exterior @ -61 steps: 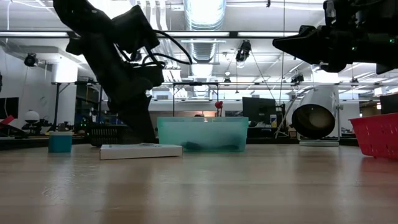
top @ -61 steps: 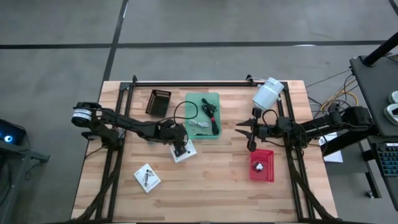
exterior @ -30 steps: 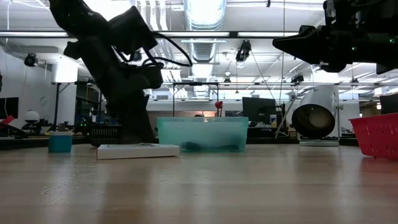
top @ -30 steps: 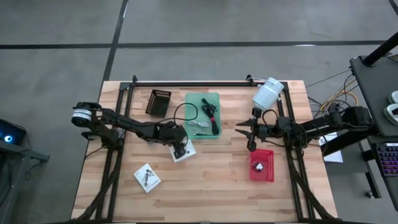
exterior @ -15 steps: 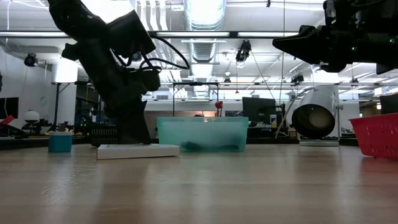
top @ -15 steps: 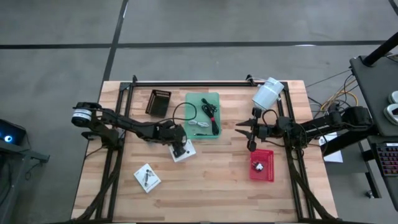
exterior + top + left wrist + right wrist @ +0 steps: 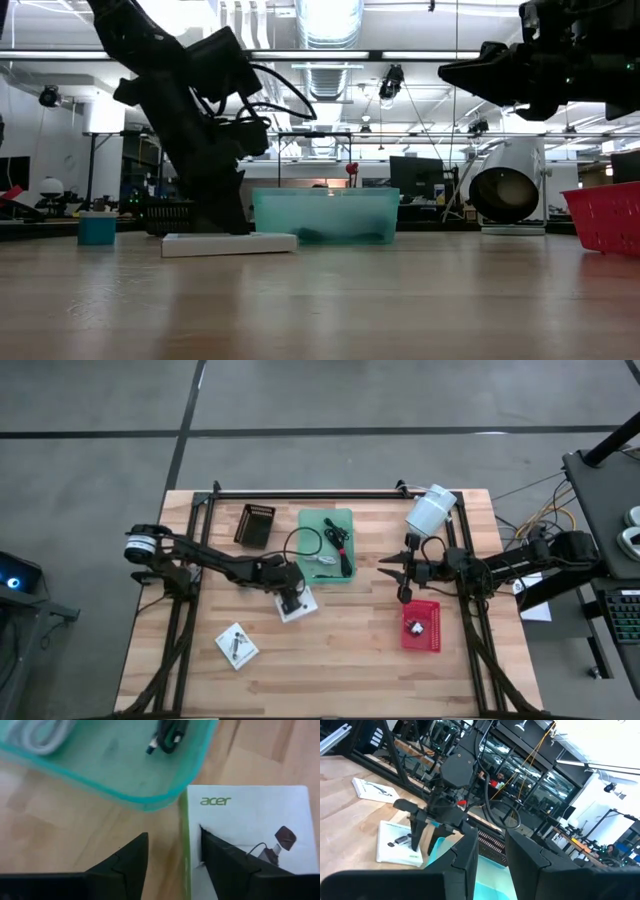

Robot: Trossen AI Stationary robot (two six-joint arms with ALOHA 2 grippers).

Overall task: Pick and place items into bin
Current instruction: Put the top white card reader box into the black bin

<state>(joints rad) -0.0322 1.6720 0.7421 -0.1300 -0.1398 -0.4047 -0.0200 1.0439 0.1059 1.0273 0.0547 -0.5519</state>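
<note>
Two dark jointed arms, looped black cables, tapered matte-black fingers (image 7: 125,865).

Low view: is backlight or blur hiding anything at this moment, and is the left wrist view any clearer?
Low view: bright ceiling lights behind leave the left gripper as a dark silhouette over the white packet. Left wrist view: evenly lit, the packet's print readable, the green bin slightly soft, the near fingers blurred. High view: flat light, no glare on the table.

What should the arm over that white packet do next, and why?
Probably close the left hand on the white packet's edge: its open fingers straddle that edge, and the packet lies flat on the table beside the green bin.
</note>
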